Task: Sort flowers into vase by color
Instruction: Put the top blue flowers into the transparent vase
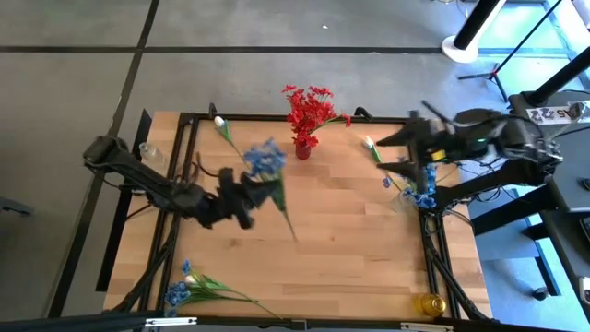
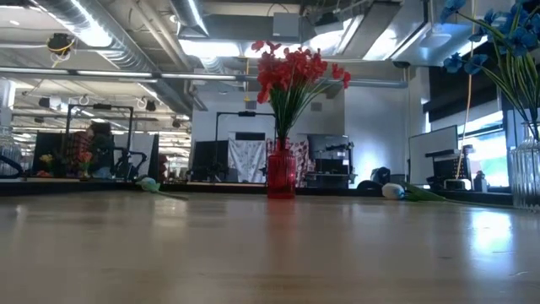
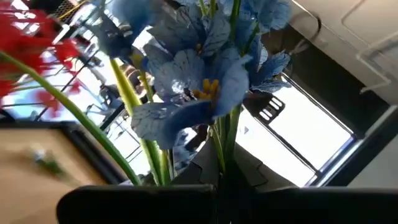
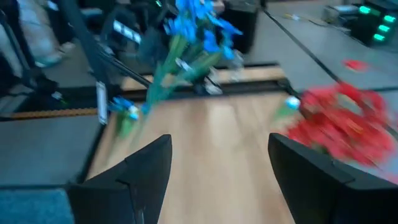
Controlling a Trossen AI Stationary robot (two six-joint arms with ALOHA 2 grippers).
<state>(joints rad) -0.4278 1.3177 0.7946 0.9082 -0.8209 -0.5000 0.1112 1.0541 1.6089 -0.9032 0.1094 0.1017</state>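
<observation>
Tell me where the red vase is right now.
In the high view the red vase stands at the table's far edge, about midway across, holding the red flowers. A white flower lies to its right, another to its left.

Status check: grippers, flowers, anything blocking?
Left gripper shut on blue sprig, mid-table. Right gripper open, near white flower at right edge. Red vase filled. Nothing blocking.

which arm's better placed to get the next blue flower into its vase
Left, probably. The left end effector already grips a blue flower sprig above mid-table. The right end effector is open and empty near the blue-flower vase at the right edge.
</observation>
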